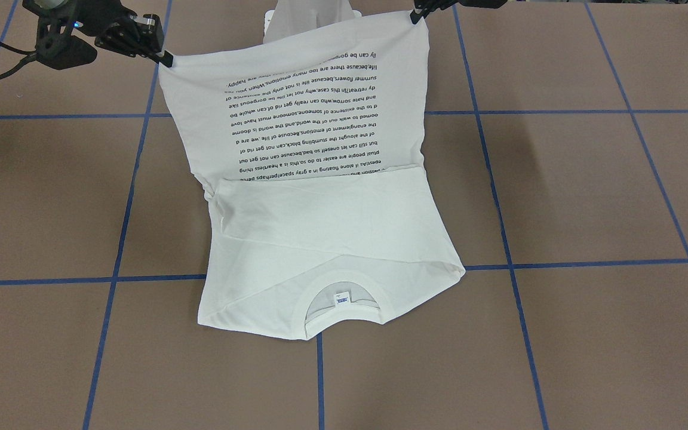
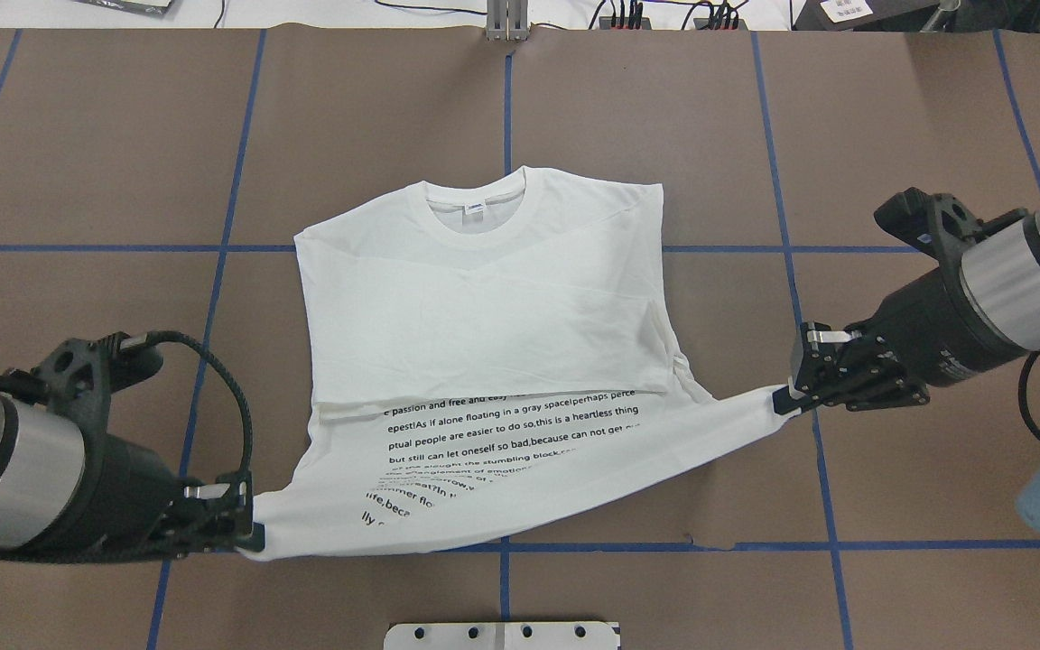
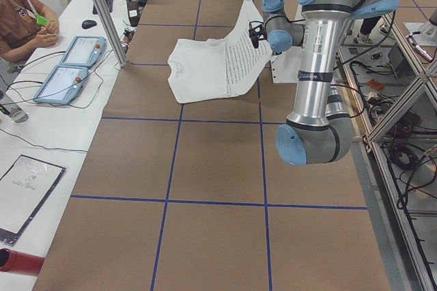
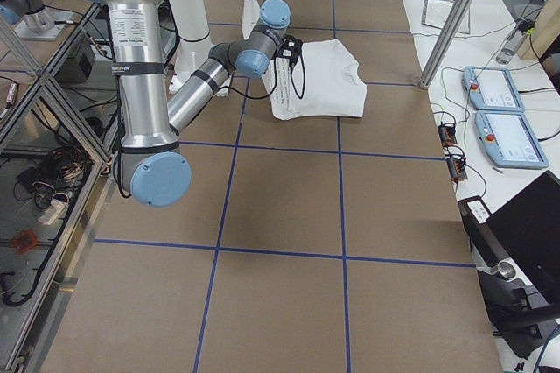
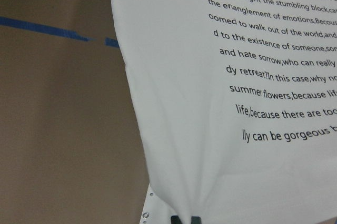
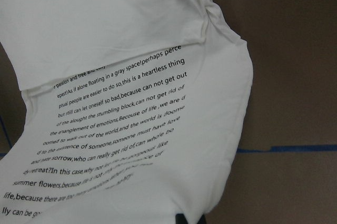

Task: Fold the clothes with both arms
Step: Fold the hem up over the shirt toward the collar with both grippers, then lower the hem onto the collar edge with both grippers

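Note:
The white T-shirt [image 2: 484, 298] lies on the brown table with its collar [image 2: 477, 209] and neck label on the far side and its sleeves folded across the chest. Its hem end, with the black text [image 2: 502, 433] showing, is lifted off the table. My left gripper [image 2: 249, 533] is shut on one hem corner and my right gripper [image 2: 786, 397] is shut on the other. In the front view the left gripper [image 1: 418, 15] is at the top right and the right gripper [image 1: 165, 58] at the top left. The cloth [image 5: 210, 103] fills the left wrist view and the text side [image 6: 121, 129] the right wrist view.
Blue tape lines [image 2: 506, 546] grid the table. The white base plate [image 2: 502, 635] sits at the near edge. Cables and plugs [image 2: 628, 13] lie along the far edge. A side bench holds two tablets [image 3: 72, 65], with a metal post [image 3: 102, 11] and a person [image 3: 20, 18] nearby.

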Controlling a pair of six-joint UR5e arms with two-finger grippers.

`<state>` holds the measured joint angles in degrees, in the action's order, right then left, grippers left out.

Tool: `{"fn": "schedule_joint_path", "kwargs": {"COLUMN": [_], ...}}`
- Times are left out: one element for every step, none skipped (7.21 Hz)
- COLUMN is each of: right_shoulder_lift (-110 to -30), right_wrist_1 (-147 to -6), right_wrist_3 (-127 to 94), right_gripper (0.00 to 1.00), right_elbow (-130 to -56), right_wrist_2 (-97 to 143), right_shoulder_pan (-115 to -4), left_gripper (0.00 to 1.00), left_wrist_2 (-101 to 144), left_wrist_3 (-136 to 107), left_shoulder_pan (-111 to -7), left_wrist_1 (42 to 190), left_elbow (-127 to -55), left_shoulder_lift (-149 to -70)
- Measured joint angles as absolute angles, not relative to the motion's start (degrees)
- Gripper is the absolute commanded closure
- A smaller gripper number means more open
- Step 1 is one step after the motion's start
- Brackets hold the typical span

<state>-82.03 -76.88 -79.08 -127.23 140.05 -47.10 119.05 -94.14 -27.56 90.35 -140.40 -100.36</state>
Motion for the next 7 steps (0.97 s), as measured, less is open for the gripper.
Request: {"fn": "schedule_joint_path", "kwargs": {"right_shoulder_lift": [-78.1, -74.5, -70.8, -66.6, -62.5, -59.1, -56.3], "right_wrist_1": [-76.9, -77.0, -77.0, -77.1, -77.0, -77.0, -76.8], "right_wrist_3": [-76.5, -74.1, -72.3, -71.0, -69.1, -66.6, -64.2], "right_gripper": [1.00, 1.00, 1.00, 1.00, 1.00, 1.00, 1.00], "right_elbow": [-122.8, -118.5, -114.1, -109.0, -103.2, -97.7, -92.9], "right_wrist_2": [140.0, 139.9, 139.1, 137.6, 136.4, 135.5, 134.6], "right_shoulder_pan": [-49.8, -52.1, -53.6, -54.3, -54.6, -54.9, -55.1], "left_gripper": [1.00, 1.00, 1.00, 1.00, 1.00, 1.00, 1.00], "left_wrist_2": [119.2, 119.5, 119.6, 119.8, 120.0, 120.2, 120.2], "left_wrist_3": [-92.7, -90.8, -88.7, -86.3, -84.2, -83.1, -82.7], "left_shoulder_pan": [-31.7, -35.5, -39.2, -42.9, -46.0, -48.1, -49.0], "left_wrist_1": [90.6, 90.7, 90.8, 91.0, 92.3, 95.8, 100.5], "left_elbow": [-136.0, -130.1, -124.8, -120.7, -116.8, -112.2, -107.5], "left_shoulder_lift": [-103.2, -106.9, -110.0, -111.9, -113.2, -114.0, -114.4]}}
